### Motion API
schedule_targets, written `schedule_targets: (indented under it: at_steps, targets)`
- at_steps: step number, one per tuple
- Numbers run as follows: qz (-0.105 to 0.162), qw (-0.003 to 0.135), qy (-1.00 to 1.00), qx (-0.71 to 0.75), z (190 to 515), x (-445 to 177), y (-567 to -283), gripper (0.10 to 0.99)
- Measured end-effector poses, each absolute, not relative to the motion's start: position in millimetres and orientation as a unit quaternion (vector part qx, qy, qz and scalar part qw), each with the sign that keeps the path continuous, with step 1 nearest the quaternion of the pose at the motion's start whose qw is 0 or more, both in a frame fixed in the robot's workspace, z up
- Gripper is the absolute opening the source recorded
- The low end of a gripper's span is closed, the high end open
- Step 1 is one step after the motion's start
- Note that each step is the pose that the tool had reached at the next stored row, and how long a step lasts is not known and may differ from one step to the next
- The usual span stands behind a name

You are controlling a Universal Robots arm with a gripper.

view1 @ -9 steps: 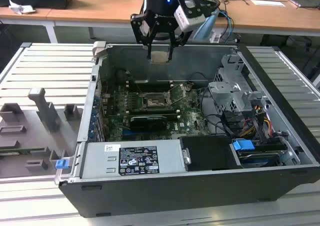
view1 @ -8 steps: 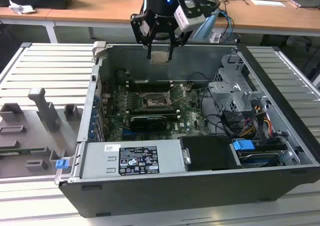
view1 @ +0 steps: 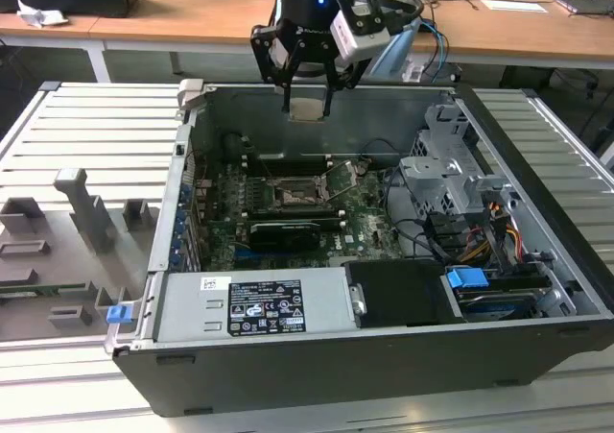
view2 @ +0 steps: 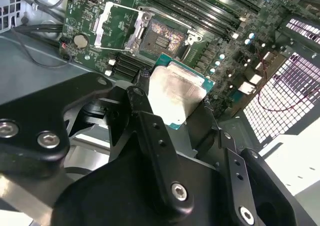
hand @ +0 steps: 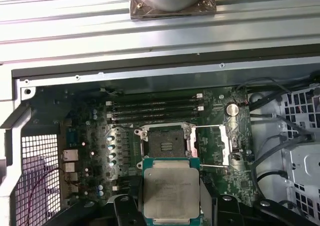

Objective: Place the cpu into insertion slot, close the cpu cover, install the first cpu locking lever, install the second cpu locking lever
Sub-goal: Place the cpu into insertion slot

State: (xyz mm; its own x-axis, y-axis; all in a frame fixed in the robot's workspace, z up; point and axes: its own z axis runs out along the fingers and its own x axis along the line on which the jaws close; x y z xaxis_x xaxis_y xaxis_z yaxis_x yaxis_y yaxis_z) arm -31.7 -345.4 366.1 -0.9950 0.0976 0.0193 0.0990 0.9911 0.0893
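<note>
Hand (view1: 307, 97), exterior view: grips the chip (view1: 307, 109) by two opposite edges, pale face showing. Hovers high over the open computer case (view1: 384, 356) on the ribbed bench (view1: 86, 135). Leaves the socket (view1: 293, 198) bare on the green board (view1: 369, 217) well below, with the cover (view1: 342, 179) tipped up just beside it on the exterior view's right.

Second wrist view: shows black fingers (view2: 145, 121) clenched on either side of the chip (view2: 177, 93), metal face up, green edge visible. Beyond the chip and well apart from it, the socket (view2: 162, 35), uncovered, and the cover (view2: 117, 25) swung open.

First wrist view: shows the chip (hand: 170, 191) held level in the hand (hand: 171, 203), clear of the socket (hand: 162, 143). Cover (hand: 212, 146) folded back beside the socket; memory slots (hand: 155, 108) near its far edge.
</note>
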Motion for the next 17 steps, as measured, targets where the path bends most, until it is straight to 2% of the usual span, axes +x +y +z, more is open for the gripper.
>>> schedule_targets:
  at_steps: [17]
  targets:
    - [-0.045,0.006,-0.994,-0.096,362.2,-31.9,-345.4,0.541]
